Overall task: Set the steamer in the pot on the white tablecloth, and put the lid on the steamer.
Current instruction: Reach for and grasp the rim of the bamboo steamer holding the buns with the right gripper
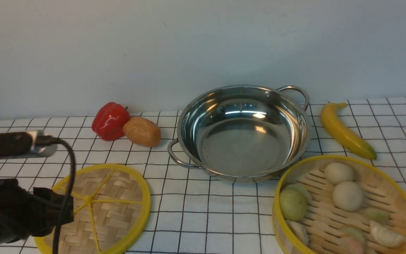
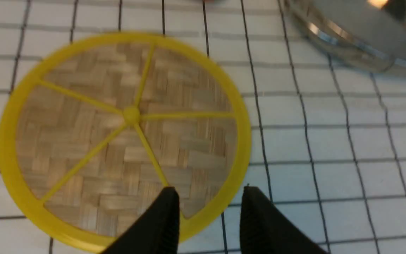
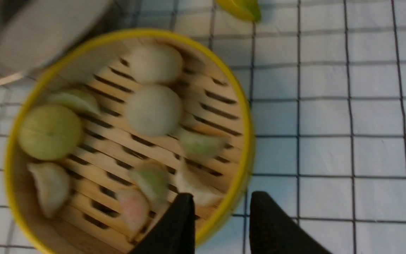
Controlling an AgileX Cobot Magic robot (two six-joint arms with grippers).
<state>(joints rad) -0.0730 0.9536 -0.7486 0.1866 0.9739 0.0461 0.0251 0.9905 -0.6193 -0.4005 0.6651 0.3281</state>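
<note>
The pot [image 1: 243, 132] stands empty at the middle of the white tablecloth [image 1: 210, 211]. The lid [image 1: 100, 208] lies flat at the front left and the steamer [image 1: 345, 208], holding several dumplings, sits at the front right. In the left wrist view my left gripper [image 2: 209, 192] is open above the lid [image 2: 123, 130], with the yellow rim showing in the gap between its fingers. My right gripper [image 3: 221, 197] is open over the steamer [image 3: 129, 141], one finger above the slatted floor and the other outside the rim. The right arm is out of the front view.
A red pepper [image 1: 110, 120] and a brown potato-like piece [image 1: 142, 131] lie left of the pot. A banana [image 1: 345, 129] lies to its right, behind the steamer. My left arm [image 1: 12, 211] and its cable cover the lid's near left edge. A pale wall stands behind.
</note>
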